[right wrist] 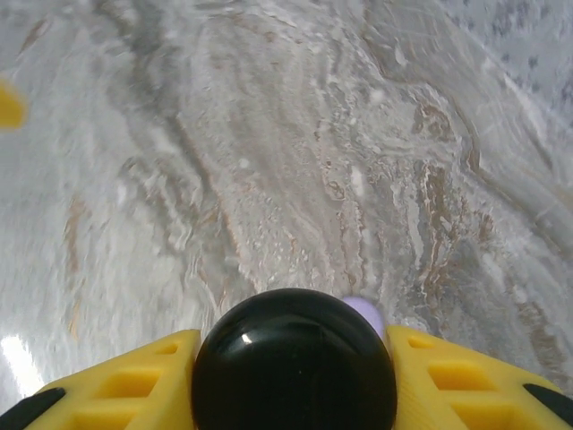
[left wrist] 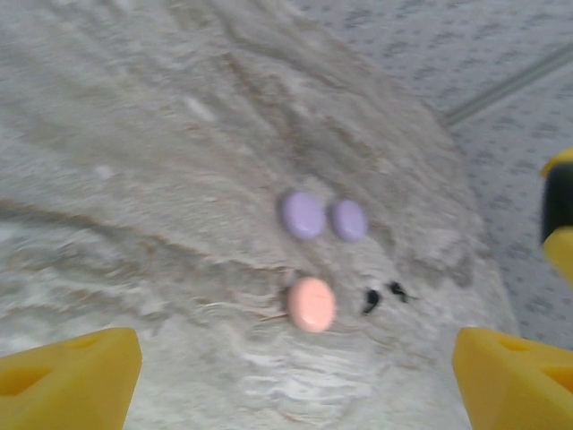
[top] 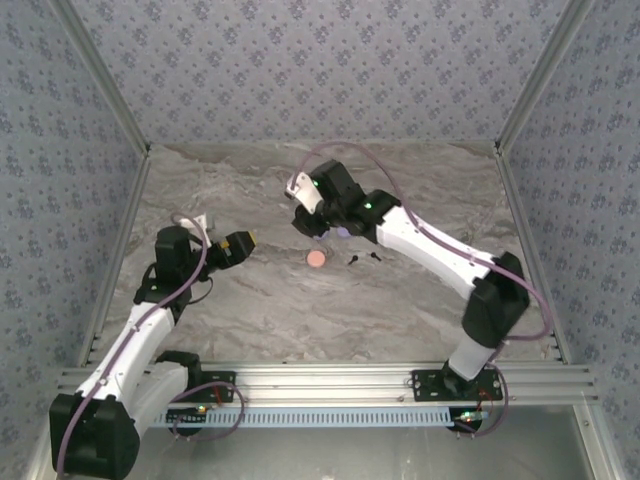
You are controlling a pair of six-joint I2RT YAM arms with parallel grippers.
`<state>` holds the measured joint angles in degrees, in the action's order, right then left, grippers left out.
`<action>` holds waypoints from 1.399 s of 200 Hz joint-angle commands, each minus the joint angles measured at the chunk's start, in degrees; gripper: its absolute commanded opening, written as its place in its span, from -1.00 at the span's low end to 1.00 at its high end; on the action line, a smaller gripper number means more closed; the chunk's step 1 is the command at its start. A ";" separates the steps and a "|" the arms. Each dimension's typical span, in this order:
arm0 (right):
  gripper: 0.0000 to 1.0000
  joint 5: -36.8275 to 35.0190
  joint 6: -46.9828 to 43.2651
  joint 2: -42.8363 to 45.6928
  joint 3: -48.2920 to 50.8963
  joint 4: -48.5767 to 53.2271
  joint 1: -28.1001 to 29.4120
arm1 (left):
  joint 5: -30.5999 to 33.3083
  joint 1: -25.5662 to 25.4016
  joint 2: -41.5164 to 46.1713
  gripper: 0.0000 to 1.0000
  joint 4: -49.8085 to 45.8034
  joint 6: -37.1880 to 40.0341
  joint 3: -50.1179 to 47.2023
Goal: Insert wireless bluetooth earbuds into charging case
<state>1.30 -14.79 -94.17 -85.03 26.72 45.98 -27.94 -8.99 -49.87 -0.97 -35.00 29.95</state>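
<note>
Two tiny black earbuds (left wrist: pixel 371 301) (left wrist: pixel 395 289) lie on the marble table just right of a pink round disc (left wrist: pixel 312 304); from the top view they are the earbuds (top: pixel 353 260) (top: pixel 375 256) beside the pink disc (top: pixel 317 258). Two lilac round discs (left wrist: pixel 303 214) (left wrist: pixel 348 219) lie behind them. My right gripper (right wrist: pixel 294 363) is shut on a glossy black round case (right wrist: pixel 294 358), held above the table near the discs, where the right gripper (top: pixel 308 218) hovers. My left gripper (left wrist: pixel 295 381) is open and has nothing in it, back from the pink disc, and the left gripper (top: pixel 243 243) sits left of it.
One lilac disc (right wrist: pixel 365 313) peeks out behind the black case. The right gripper's yellow finger (left wrist: pixel 560 219) shows at the left wrist view's right edge. Patterned walls (top: pixel 320 60) enclose the table on three sides. Bare marble (top: pixel 300 310) lies between the discs and the arm bases.
</note>
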 commanded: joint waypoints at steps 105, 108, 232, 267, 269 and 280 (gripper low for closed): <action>-0.18 -2.31 -26.06 24.31 23.93 -15.02 6.74 | -20.40 -14.51 -3.52 0.75 11.43 4.54 8.58; -0.18 -2.39 -26.15 24.30 23.91 -15.07 6.83 | -20.40 -14.89 -3.61 0.75 11.43 4.77 8.73; -0.16 0.15 -27.04 24.21 24.23 -14.99 7.86 | -17.92 -21.28 -10.75 0.18 15.89 4.68 11.59; -0.16 0.74 -27.46 24.17 24.24 -15.11 8.16 | -17.21 -21.53 -11.31 -0.02 16.35 4.51 11.75; -0.16 0.73 -27.48 24.14 24.22 -15.09 8.16 | -17.16 -21.56 -11.37 -0.03 16.35 4.44 11.69; -0.16 0.82 -27.70 24.12 24.29 -15.05 8.17 | -16.92 -21.57 -11.45 -0.07 16.56 4.33 11.71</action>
<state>0.97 -41.47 -70.85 -60.88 12.99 53.65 -45.43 -30.15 -60.99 13.21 -30.98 39.51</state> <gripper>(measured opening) 0.471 0.483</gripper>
